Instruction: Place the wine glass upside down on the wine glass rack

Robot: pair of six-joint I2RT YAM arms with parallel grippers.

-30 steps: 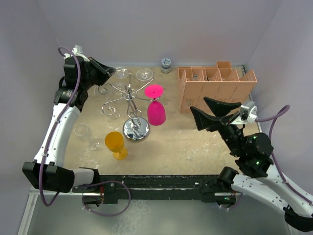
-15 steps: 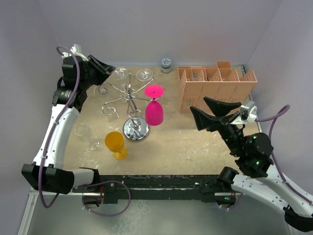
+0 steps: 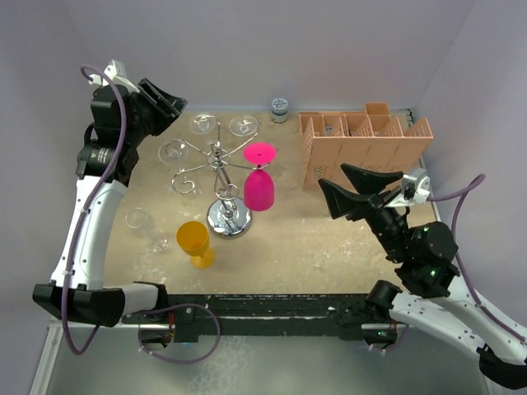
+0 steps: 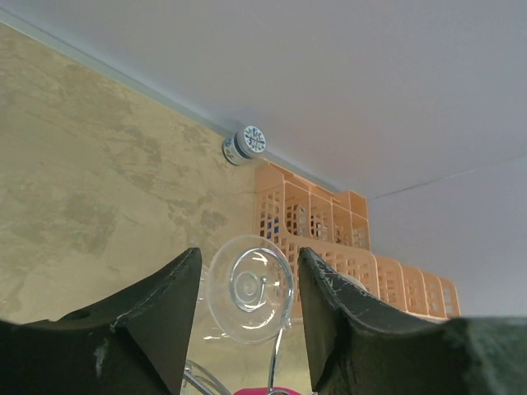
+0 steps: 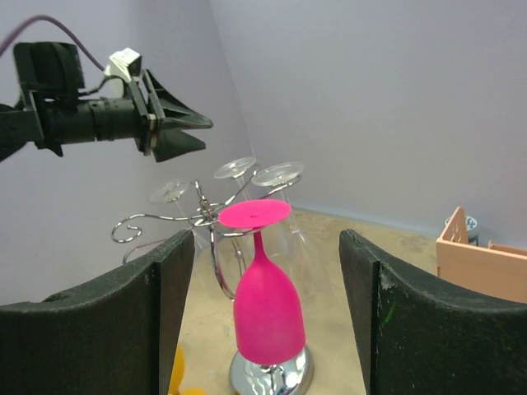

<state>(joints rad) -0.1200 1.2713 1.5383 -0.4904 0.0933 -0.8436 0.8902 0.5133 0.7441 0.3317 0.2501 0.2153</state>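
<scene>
Clearance matters: left gripper (image 3: pixel 175 109), fingers apart and empty, should back straight away from upside-down clear wine glass (image 4: pixel 249 288) hung just ahead on shiny silver wire rack (image 3: pixel 216 158); right gripper (image 3: pixel 333 175) gapes, idle.

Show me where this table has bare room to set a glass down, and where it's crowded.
Widest bare patch: the near middle of the table, bordered by the yellow cup, the rack base and the right arm. A narrower lane runs between the hanging pink glass and the orange box. Crowded: the left side, with the rack, cup and a clear glass close together.
</scene>
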